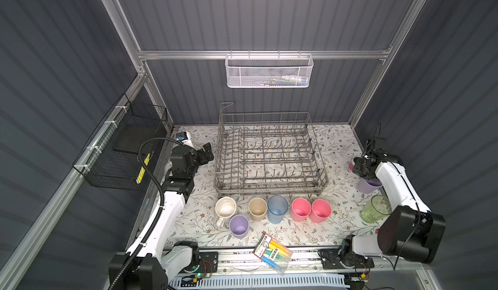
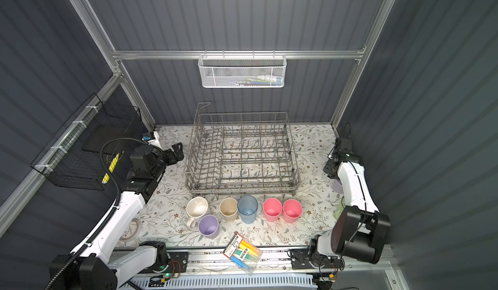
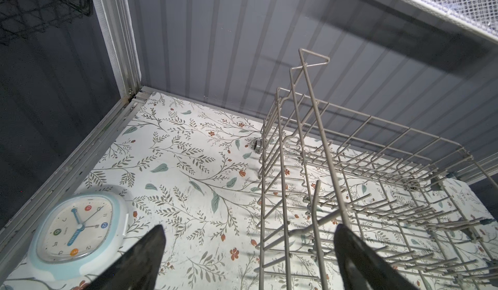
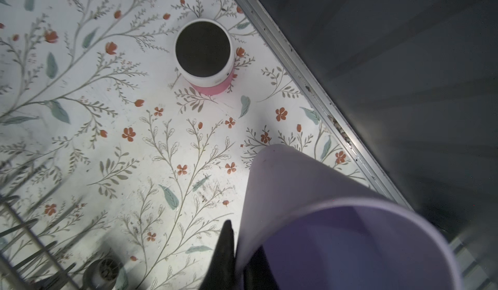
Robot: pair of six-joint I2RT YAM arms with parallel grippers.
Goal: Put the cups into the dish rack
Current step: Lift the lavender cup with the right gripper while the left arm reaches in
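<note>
Dial centred on the dish rack [image 1: 269, 187], 12 o'clock at the back wall, listed left to right.

1. Black wire basket [image 1: 121, 151]: on the left wall, 9 o'clock.
2. Clock [image 3: 78, 229]: on the table, 9 o'clock.
3. Left gripper [image 3: 249, 234]: 9 o'clock, just beside the rack's side wall, fingers spread wide, nothing between them.
4. Dish rack: mid-table, no cups inside.
5. Cream mug [image 1: 225, 207]: 7 o'clock, upright.
6. Near lilac cup [image 1: 239, 225]: 7 o'clock, just in front of the mug.
7. Beige cup [image 1: 258, 207] and blue cup [image 1: 277, 207]: 6 o'clock, side by side.
8. Marker pack [image 1: 273, 251]: 6 o'clock, at the table's front edge.
9. Left pink cup [image 1: 301, 209] and right pink cup [image 1: 320, 210]: 5 o'clock, touching.
10. Pink-and-white pot [image 4: 203, 51]: 3 o'clock.
11. Held lilac cup [image 4: 310, 194]: between 3 and 4 o'clock.
12. Right gripper [image 4: 241, 261]: pinched on that cup's wall, 1 finger inside, 1 outside.
13. Green tumbler [image 1: 376, 209]: 4 o'clock.
</note>
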